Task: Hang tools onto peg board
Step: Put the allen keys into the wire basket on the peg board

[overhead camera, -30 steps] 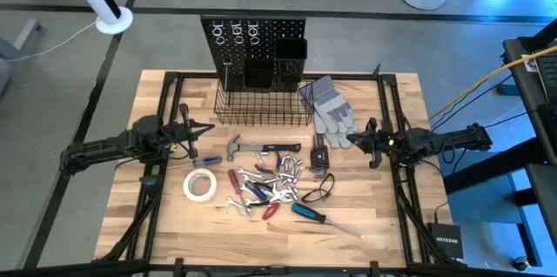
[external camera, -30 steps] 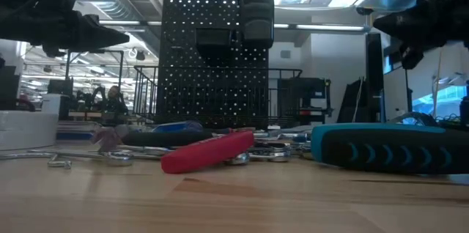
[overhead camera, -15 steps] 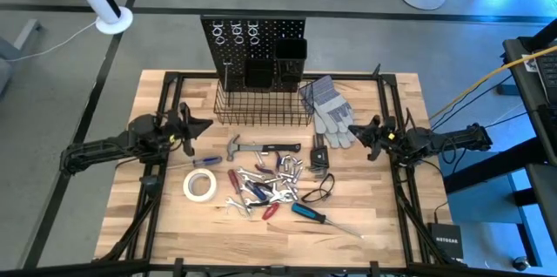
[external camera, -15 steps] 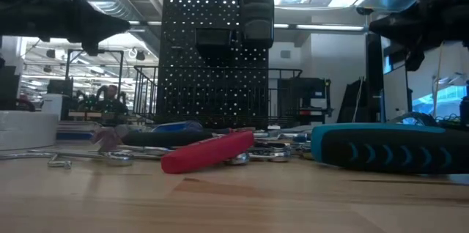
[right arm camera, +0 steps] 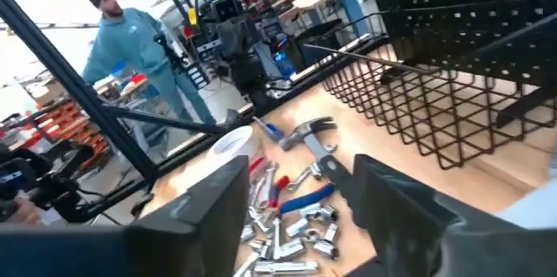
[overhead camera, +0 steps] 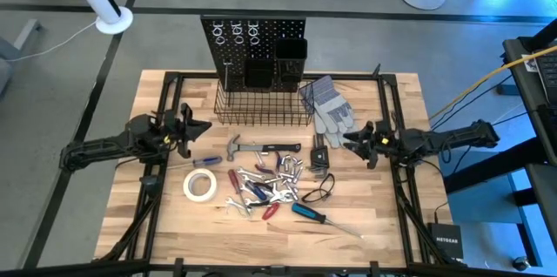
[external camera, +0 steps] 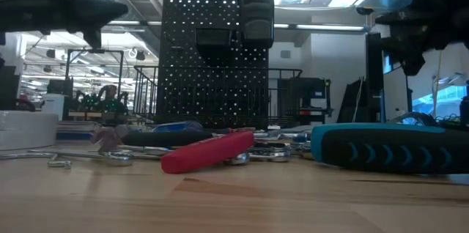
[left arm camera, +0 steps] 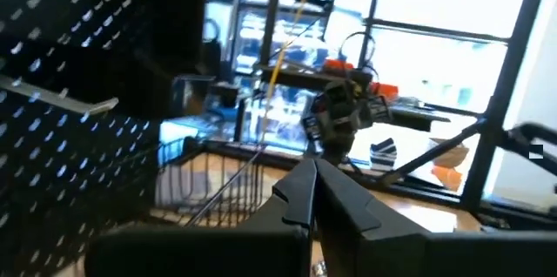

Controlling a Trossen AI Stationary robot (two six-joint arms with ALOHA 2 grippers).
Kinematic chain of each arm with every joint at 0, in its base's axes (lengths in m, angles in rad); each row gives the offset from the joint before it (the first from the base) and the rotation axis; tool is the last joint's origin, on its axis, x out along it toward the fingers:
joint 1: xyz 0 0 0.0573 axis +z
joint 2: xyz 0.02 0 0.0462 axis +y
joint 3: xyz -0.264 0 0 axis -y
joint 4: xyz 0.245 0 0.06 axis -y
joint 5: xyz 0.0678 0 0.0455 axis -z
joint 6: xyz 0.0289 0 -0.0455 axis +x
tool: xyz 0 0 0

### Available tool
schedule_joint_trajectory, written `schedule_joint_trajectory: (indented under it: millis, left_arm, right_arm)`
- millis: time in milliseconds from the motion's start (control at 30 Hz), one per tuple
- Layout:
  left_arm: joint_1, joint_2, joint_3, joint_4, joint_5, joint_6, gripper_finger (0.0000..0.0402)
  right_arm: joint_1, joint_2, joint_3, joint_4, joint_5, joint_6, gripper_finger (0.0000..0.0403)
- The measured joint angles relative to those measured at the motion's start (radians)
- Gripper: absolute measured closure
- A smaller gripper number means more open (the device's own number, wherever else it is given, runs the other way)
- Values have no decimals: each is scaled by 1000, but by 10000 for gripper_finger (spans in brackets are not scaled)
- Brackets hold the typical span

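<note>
Right tool (overhead camera: pixel 351 140) agape above wooden table (overhead camera: pixel 383 216)

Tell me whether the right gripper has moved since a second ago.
Yes. In the high view the right gripper has barely shifted, still by the near edge of the grey gloves, but its jaws have opened.

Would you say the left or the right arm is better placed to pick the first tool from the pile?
Probably the right. The right gripper is open and points at the tools, while the left gripper is shut, beside the wire basket.
</note>
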Motion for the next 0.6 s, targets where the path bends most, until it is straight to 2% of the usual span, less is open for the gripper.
schedule_joint_trajectory:
  millis: [167, 267, 433, 600]
  left_arm:
    - [-73, 91, 3, 62, -7, 37, 400]
    - [-122, 189, 43, 57, -56, 38, 400]
    - [-216, 405, 174, 59, -112, 95, 400]
    - [-302, 662, 346, 27, -141, 143, 401]
  right_arm:
    - [1, 206, 99, -8, -22, 10, 167]
    - [1, 346, 180, -59, -45, 6, 167]
    - [1, 549, 318, -180, -75, -84, 166]
    - [1, 668, 393, -214, -77, -125, 166]
